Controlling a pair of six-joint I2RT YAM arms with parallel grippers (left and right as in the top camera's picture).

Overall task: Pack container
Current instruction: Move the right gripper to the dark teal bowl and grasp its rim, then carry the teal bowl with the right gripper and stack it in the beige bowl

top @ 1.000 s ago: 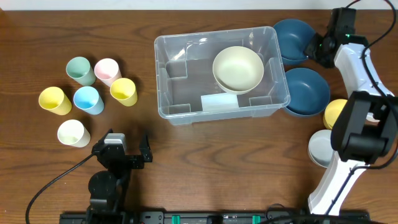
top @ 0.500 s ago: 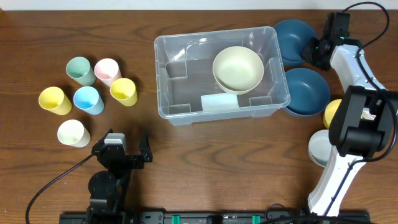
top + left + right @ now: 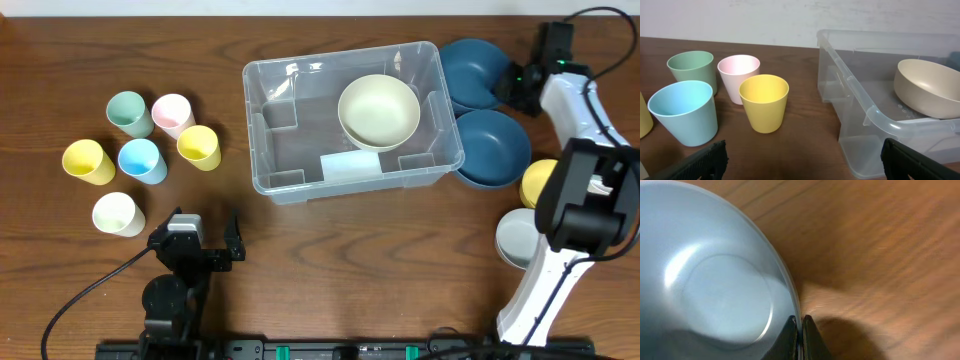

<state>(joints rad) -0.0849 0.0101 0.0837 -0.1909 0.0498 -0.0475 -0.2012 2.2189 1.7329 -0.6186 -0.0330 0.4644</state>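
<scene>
The container [image 3: 300, 112] is a clear rectangular bin at the table's middle, with a cream bowl [image 3: 379, 110] inside it. Just right of its far corner sits a dark blue bowl [image 3: 470, 72]. My right gripper [image 3: 506, 85] is shut on that bowl's right rim. The right wrist view shows the thin rim of the blue bowl [image 3: 715, 280] pinched between the two fingertips of the right gripper [image 3: 800, 337]. My left gripper [image 3: 205, 247] is held well above the table at the front left, open and empty. In its wrist view the left gripper [image 3: 802, 165] faces the container [image 3: 865, 107] and the cups.
A second dark blue bowl [image 3: 492, 147], a yellow bowl [image 3: 538, 180] and a pale grey bowl [image 3: 518, 238] line the right side. Several pastel cups stand at the left, among them green [image 3: 127, 112], pink [image 3: 172, 113] and yellow [image 3: 199, 147].
My right gripper has closed onto the blue bowl's rim. The container has shifted slightly to the left. The left arm has not moved.
</scene>
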